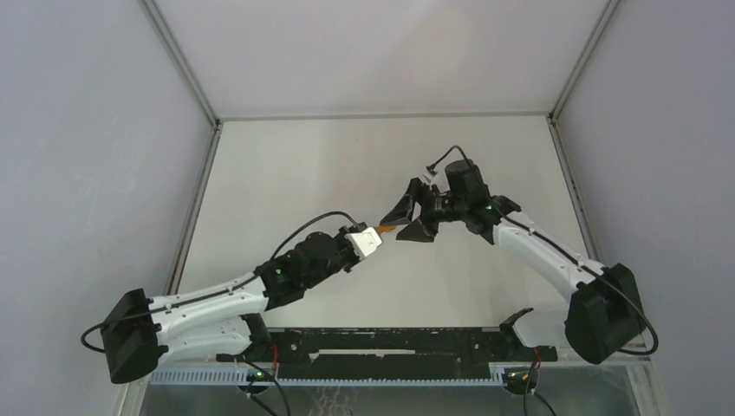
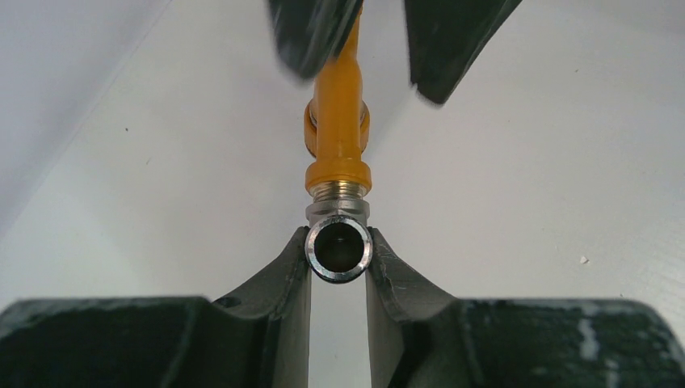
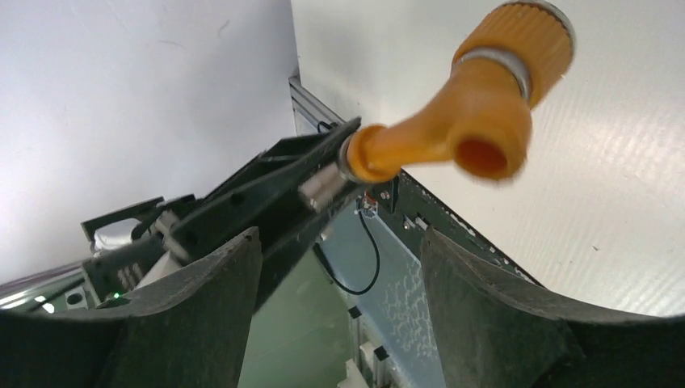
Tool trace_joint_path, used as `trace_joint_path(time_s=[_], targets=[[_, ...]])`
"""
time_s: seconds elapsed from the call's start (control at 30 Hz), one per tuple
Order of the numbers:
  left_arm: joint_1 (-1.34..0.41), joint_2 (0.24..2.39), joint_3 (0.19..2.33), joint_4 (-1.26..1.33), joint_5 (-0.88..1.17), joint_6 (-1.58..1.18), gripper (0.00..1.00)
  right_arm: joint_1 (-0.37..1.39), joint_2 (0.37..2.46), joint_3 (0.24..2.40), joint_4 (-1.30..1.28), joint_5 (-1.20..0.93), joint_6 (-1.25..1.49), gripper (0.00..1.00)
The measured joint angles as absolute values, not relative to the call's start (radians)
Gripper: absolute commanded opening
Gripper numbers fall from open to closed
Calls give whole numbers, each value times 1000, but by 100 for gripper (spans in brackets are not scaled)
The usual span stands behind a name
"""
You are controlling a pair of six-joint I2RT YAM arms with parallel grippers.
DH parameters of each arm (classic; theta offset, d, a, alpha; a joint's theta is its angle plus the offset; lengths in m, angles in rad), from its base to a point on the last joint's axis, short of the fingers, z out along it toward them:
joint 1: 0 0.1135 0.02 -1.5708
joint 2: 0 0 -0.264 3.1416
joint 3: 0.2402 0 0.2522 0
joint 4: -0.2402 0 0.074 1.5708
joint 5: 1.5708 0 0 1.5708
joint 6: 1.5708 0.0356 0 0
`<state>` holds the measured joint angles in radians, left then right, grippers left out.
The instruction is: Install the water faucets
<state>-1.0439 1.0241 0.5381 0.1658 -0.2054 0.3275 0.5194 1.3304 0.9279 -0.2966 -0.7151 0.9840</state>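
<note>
Two robot arms meet above a white table (image 1: 286,165), the left gripper (image 2: 339,249) clamped on the silvery round end (image 2: 338,212) of the small orange tap body (image 2: 339,129), the right gripper (image 3: 339,242) spread wide, unclenched, just beside the tap's far end.

Tabletop (image 1: 347,165): white, matte, rectangular. Silvery rails (image 1: 195,217) border its left, right and far sides. A black strip (image 1: 390,342) lies along the near edge. Tiny specks (image 2: 583,260) dot the surface.
</note>
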Motion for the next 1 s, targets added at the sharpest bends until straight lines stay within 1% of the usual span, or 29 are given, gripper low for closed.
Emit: trace_joint_path(time_s=[0.23,0.33,0.4,0.47,0.57,0.63,0.77,0.87,1.0], targets=[[-949,925,535,114,-109,230,0,433,1133,928,-348,-715,852,74],[-887,870,539,72,-15,169,0,410,1037,925,-344,-693,749,74],[-833,838,549,32,65,120,0,399,959,884,-278,-691,674,76],[-771,811,573,-20,165,60,0,394,863,789,-163,-702,621,79],[-704,775,617,-83,283,-12,0,393,774,672,-33,-720,575,82],[-675,756,656,-118,356,-54,0,389,775,659,16,-738,564,84],[-644,723,729,-142,490,-135,0,359,867,685,135,-821,574,89],[-628,722,772,-149,571,-186,0,356,941,700,194,-883,593,90],[-616,748,805,-155,643,-231,0,381,974,703,251,-933,606,90]])
